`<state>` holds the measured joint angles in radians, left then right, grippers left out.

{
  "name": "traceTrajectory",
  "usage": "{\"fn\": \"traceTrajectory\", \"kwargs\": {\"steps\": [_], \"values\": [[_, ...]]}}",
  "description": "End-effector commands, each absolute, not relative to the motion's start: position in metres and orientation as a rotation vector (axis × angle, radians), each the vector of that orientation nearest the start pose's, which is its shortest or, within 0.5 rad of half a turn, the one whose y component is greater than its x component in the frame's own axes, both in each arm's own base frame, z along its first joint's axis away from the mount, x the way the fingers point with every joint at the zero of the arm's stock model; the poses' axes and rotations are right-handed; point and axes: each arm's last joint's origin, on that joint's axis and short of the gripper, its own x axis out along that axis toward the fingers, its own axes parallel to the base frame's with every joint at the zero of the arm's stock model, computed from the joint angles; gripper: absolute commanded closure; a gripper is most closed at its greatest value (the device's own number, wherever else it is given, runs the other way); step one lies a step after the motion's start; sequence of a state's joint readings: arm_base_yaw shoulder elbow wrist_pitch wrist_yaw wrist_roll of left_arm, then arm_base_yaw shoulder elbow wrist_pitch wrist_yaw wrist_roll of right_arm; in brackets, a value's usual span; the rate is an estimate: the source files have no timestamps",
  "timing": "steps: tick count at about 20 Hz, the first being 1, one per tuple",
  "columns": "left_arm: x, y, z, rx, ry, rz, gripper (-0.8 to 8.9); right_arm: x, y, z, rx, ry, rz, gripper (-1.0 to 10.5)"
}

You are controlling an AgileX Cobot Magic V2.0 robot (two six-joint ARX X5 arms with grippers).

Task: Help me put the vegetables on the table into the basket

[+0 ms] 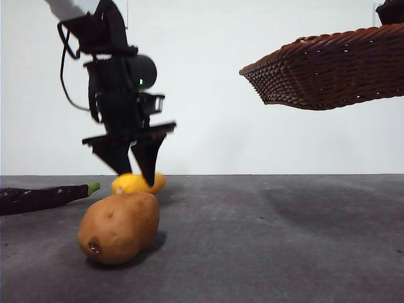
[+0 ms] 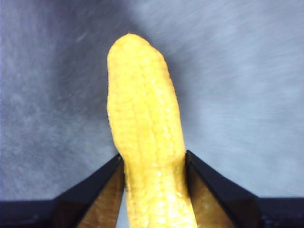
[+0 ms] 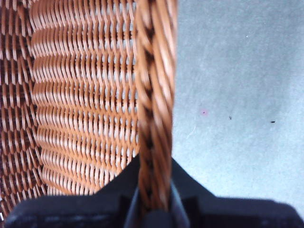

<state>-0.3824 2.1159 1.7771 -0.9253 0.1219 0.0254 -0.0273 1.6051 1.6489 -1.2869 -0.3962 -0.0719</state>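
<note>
Front view: right tool (image 3: 153, 199) holds basket (image 1: 328, 72) aloft.

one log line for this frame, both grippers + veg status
left gripper: shut on corn at table | right gripper: shut on basket rim, held aloft | potato, eggplant: on table

Basket (image 1: 328, 69): woven wicker, ribbed, with a braided rim of slight sheen. Bench (image 1: 265, 240): matt grey, faintly speckled. Potato (image 1: 118, 227): dull, slightly rough brown skin. Eggplant (image 1: 41, 197): smooth, dark purple. Yellow vegetable (image 2: 145, 142): bumpy rows, waxy gloss. Left tool (image 2: 154, 164): black matt plastic.
</note>
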Motion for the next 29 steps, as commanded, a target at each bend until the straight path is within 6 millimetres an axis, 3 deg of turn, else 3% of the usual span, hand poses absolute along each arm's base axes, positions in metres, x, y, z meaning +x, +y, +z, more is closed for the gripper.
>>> {"fn": "traceTrajectory", "kwargs": {"steps": [1,5,8,12,15,16,17,21,25,27,29], "values": [[0.405,-0.168,0.250,0.113,1.225,-0.537,8.22,0.300,0.004,0.352,0.213,1.197,0.358,9.5],[0.369,-0.184,0.325,0.054,1.049,-0.710,8.22,0.301,0.014,0.350,0.151,1.222,0.231,9.5],[0.335,-0.212,0.351,0.077,0.994,-0.832,8.22,0.302,0.031,0.349,0.107,1.216,0.188,9.5],[0.314,-0.262,0.354,-0.004,0.948,-0.930,8.22,0.300,0.060,0.350,0.079,1.201,0.224,9.5],[0.315,-0.272,0.355,-0.109,0.942,-0.898,8.12,0.298,0.072,0.350,0.062,1.205,0.256,9.5],[0.315,-0.272,0.354,-0.125,0.954,-0.870,8.01,0.298,0.073,0.350,0.065,1.206,0.259,9.5],[0.316,-0.271,0.353,-0.124,0.959,-0.820,7.10,0.297,0.074,0.350,0.068,1.209,0.264,9.5],[0.319,-0.271,0.346,-0.100,0.970,-0.763,2.62,0.296,0.077,0.350,0.122,1.223,0.345,9.5],[0.321,-0.273,0.342,-0.088,0.977,-0.787,2.41,0.296,0.076,0.350,0.109,1.229,0.326,9.5],[0.320,-0.258,0.355,-0.107,0.966,-0.874,2.48,0.295,0.072,0.349,0.038,1.237,0.235,9.5],[0.306,-0.241,0.373,-0.044,0.958,-0.892,2.48,0.293,0.070,0.348,-0.006,1.256,0.201,9.5]]}}
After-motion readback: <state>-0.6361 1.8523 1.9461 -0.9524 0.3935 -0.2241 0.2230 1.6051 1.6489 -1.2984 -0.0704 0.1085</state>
